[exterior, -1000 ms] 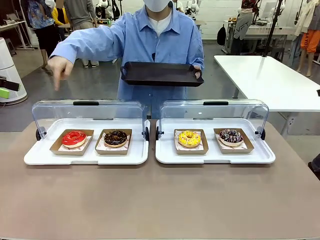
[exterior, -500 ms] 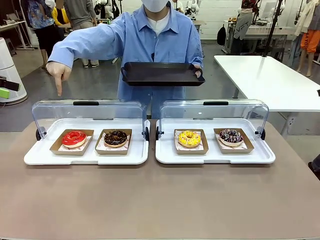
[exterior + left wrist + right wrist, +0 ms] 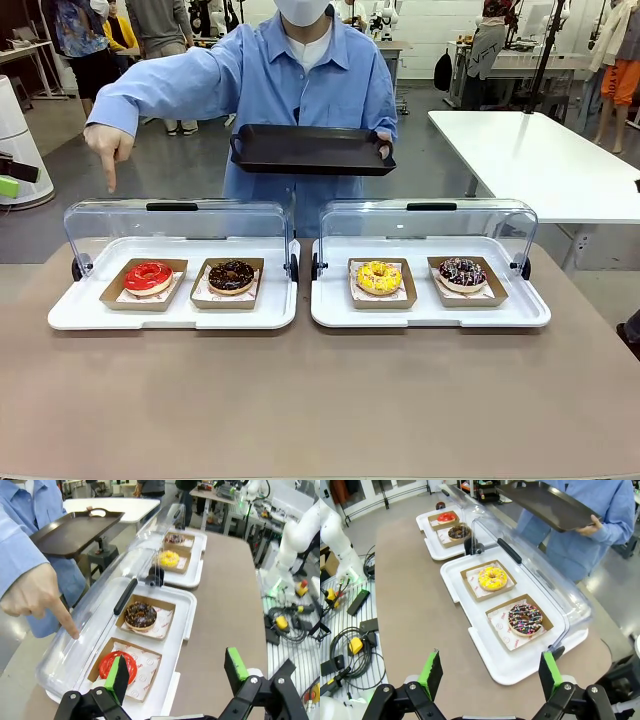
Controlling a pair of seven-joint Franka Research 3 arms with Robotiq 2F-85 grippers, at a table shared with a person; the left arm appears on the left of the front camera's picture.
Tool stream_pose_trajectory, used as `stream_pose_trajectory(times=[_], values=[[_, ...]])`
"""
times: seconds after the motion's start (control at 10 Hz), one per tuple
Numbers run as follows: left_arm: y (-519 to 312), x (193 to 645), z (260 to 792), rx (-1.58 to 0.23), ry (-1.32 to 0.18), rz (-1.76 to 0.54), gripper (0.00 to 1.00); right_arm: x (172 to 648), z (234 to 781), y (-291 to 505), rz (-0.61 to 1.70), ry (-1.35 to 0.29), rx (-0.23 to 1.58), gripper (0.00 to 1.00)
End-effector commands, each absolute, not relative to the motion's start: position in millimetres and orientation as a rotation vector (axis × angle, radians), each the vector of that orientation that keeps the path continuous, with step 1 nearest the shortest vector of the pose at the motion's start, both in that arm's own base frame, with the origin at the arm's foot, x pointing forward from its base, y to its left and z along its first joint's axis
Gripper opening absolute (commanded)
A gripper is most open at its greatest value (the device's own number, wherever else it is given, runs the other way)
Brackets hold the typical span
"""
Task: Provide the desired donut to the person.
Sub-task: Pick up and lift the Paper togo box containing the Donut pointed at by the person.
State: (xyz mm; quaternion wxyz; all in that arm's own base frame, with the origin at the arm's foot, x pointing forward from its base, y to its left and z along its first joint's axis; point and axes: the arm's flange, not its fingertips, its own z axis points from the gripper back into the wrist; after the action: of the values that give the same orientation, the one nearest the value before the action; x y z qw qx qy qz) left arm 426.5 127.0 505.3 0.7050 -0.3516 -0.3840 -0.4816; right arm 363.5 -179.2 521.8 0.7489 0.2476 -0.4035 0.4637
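Up close, the left gripper (image 3: 177,671) and the right gripper (image 3: 490,674) each have their fingers spread wide, holding nothing. The red donut (image 3: 148,275) sits at the left end of the left white tray (image 3: 75,317), under a raised clear lid. Behind it the person (image 3: 300,75) points one hand (image 3: 108,143) down at it and holds a black tray (image 3: 310,150) in the other.

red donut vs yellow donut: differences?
Icing: the red donut is plain glossy red; the yellow donut is yellow, speckled. Place: red donut sits outermost in the left tray; yellow donut sits in the right tray, nearer the middle. The person's hand points down toward the red donut's end, not the yellow donut's. Both are rings in brown card boxes.
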Motion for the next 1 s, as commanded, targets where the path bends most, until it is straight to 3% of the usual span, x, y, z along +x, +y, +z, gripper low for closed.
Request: stream_pose_trajectory(times=[0.0, 0.5, 0.9], values=[[99.0, 427.8, 510.5, -0.532, -0.753, -1.227, 1.00, 365.1, 520.5, -178.6, 1.015, -0.890, 0.553, 1.00], [6.5, 435.1, 470.5, -0.134, -0.286, -1.531, 1.00, 365.1, 520.5, -178.6, 1.015, -0.890, 0.553, 1.00], [-18.9, 444.1, 414.1, 0.011, -0.154, -1.572, 1.00, 365.1, 520.5, -178.6, 1.015, -0.890, 0.553, 1.00]])
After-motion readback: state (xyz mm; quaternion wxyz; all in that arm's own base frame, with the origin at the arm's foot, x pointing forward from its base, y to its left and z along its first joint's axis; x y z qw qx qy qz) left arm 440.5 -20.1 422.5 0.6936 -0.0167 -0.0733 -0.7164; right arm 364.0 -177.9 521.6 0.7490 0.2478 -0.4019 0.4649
